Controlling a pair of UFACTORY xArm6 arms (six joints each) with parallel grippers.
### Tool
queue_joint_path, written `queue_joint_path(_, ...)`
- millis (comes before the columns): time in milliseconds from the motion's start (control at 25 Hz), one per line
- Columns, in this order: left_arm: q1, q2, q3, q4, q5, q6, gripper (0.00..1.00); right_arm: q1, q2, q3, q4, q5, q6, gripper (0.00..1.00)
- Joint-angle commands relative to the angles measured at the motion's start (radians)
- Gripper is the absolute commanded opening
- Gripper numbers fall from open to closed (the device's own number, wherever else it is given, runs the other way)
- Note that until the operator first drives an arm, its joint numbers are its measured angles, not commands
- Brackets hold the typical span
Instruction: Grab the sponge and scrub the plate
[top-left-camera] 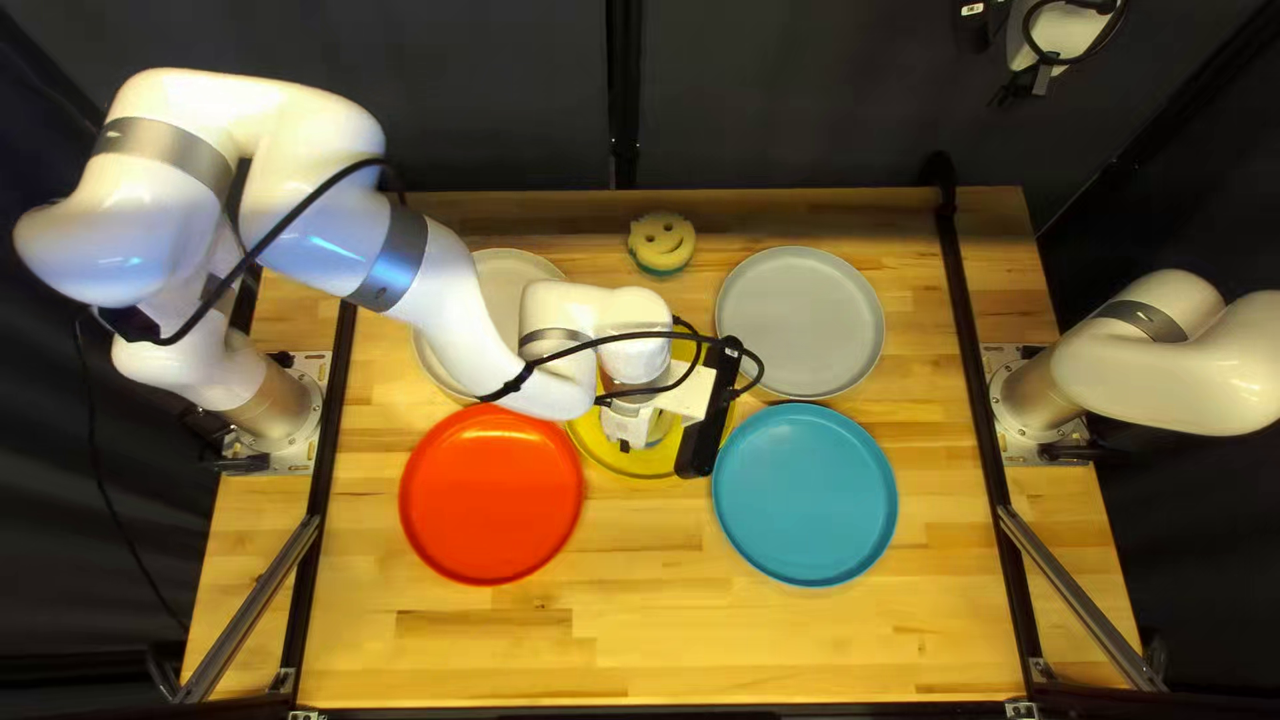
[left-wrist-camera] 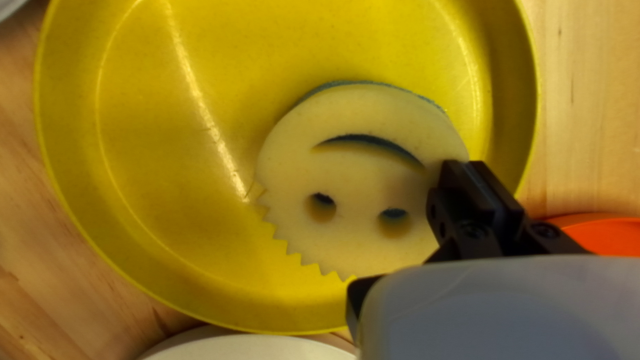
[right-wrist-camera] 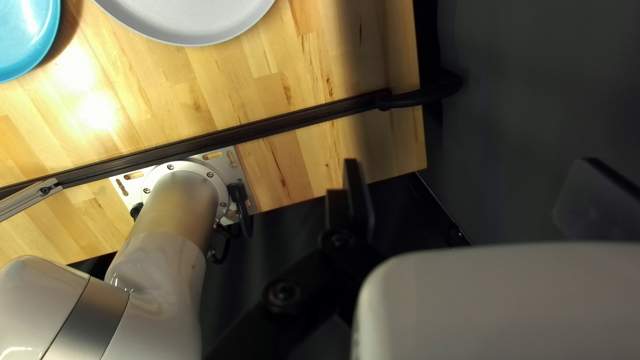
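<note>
My big white left arm [top-left-camera: 447, 287] reached over the table. My left gripper [left-wrist-camera: 470, 163] had the near edge of the round sponge [left-wrist-camera: 360, 173] pinched. The sponge sat in the near left part of the yellow plate [left-wrist-camera: 180, 220], so rubbing looked best going far and right. My right gripper [right-wrist-camera: 472, 167] was spread, well off right.

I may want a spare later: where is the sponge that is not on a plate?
In the top left view, the smiling sponge lies on the table, near the middle of its far edge, beyond and left of the right-hand gray plate.
</note>
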Motion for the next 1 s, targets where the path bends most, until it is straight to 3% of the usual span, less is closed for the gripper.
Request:
queue_joint_path(40,-0.089,-0.019,-0.009,0.054,-0.033,-0.117,0.0,0.0,0.0,0.0,0.0,0.0,0.0,1.0)
queue_joint_path(360,-0.278,0.004,-0.036,0.276,-0.106,-0.413,0.0,0.0,0.0,0.0,0.0,0.0,0.0,1.0)
queue_joint_path(520,-0.332,0.024,-0.04,0.342,-0.133,-0.513,0.0,0.0,0.0,0.0,0.0,0.0,0.0,1.0)
queue_joint_path(920,-0.333,0.05,-0.005,0.341,-0.211,-0.521,0.0,0.0,0.0,0.0,0.0,0.0,0.0,1.0)
queue_joint_path(960,-0.331,0.05,0.0,0.334,-0.219,-0.516,0.39,0.0,0.0,0.0,0.0,0.0,0.0,1.0)
queue_joint_path(1000,-0.331,0.05,0.006,0.328,-0.223,-0.514,1.0,0.0,0.0,0.0,0.0,0.0,0.0,1.0)
